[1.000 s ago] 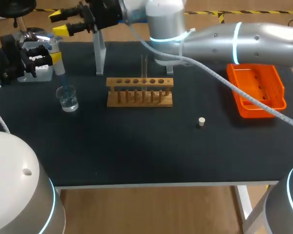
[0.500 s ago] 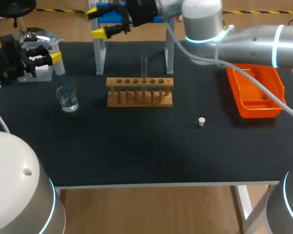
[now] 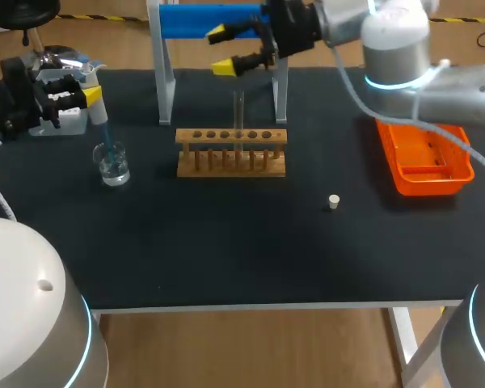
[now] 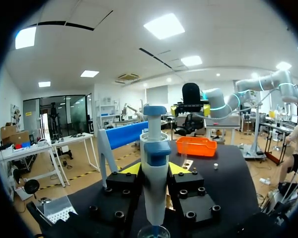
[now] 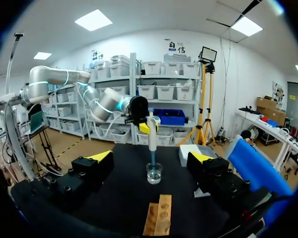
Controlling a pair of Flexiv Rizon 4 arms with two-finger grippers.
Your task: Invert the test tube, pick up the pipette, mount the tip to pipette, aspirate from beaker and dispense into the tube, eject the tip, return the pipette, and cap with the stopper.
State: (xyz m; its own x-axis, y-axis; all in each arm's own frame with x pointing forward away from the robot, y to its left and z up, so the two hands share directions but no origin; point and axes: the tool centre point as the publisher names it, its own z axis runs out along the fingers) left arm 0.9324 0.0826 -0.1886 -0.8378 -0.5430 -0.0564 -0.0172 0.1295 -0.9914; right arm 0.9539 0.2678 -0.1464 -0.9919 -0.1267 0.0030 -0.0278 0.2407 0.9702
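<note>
Swung rightward along the far edge of the table [image 3: 226, 250] over the past second, the right arm [image 3: 436, 77] holds its right gripper [image 3: 226, 50], fingers spread wide and empty, above the wooden rack [image 3: 231, 152]. An orange tray [image 3: 404, 174] sits to the rack's right. The left gripper [image 3: 69, 99] clamps the pipette [image 3: 93, 97], its tip dipped in the beaker [image 3: 111, 164]. The test tube [image 3: 238, 113] stands upright in the rack, and the stopper [image 3: 333, 201] lies apart on the table.
</note>
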